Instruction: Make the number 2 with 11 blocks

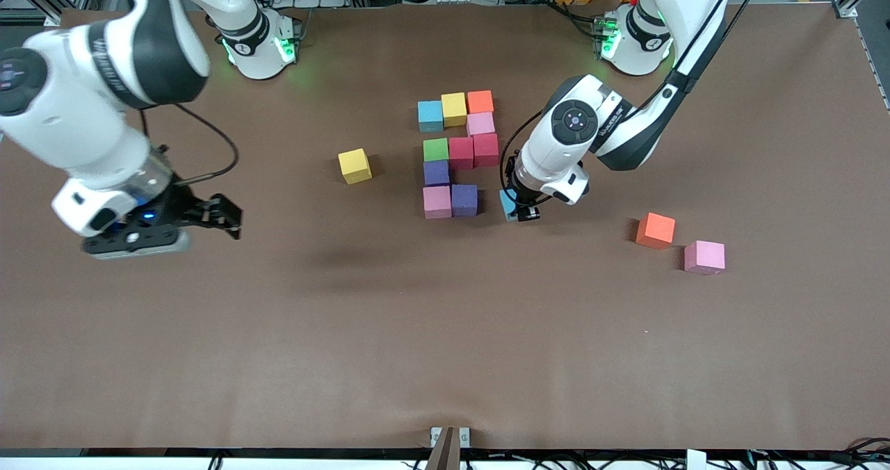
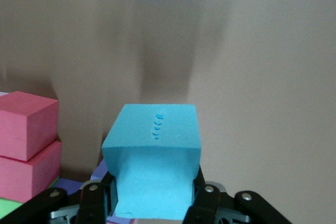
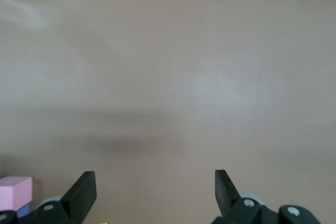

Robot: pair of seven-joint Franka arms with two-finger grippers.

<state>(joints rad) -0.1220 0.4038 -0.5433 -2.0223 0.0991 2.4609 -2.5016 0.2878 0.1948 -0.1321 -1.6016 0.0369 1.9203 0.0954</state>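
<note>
Left wrist view: left gripper (image 2: 153,203) clamped on a light blue cube (image 2: 152,153), fingers (image 2: 94,195) pressed to both flanks, small dents on the cube's top face. Front view: same left gripper (image 1: 518,209) low over the table (image 1: 445,331), blue cube (image 1: 507,204) just showing under the wrist, close beside the purple cube (image 1: 464,199) at the digit's lowest row, small gap between them.

Partly built number 2 (image 1: 455,154) near the table's middle. Row nearest the robots' bases: another blue cube (image 1: 430,115), yellow cube (image 1: 453,108), orange cube (image 1: 480,101). Next row: pale pink cube (image 1: 480,123) under the orange one. Middle row: green cube (image 1: 435,149), two red cubes (image 1: 461,152) (image 1: 486,149). Then a second purple cube (image 1: 436,172) below the green. Lowest row: pink cube (image 1: 437,201) touching the purple one.

Loose: yellow cube (image 1: 354,165) toward the right arm's end; orange cube (image 1: 656,230) and pink cube (image 1: 704,257) side by side toward the left arm's end.

Right gripper (image 1: 219,216) moving above bare table, well apart from the digit; right wrist view: fingers (image 3: 84,192) spread wide, nothing between them.
</note>
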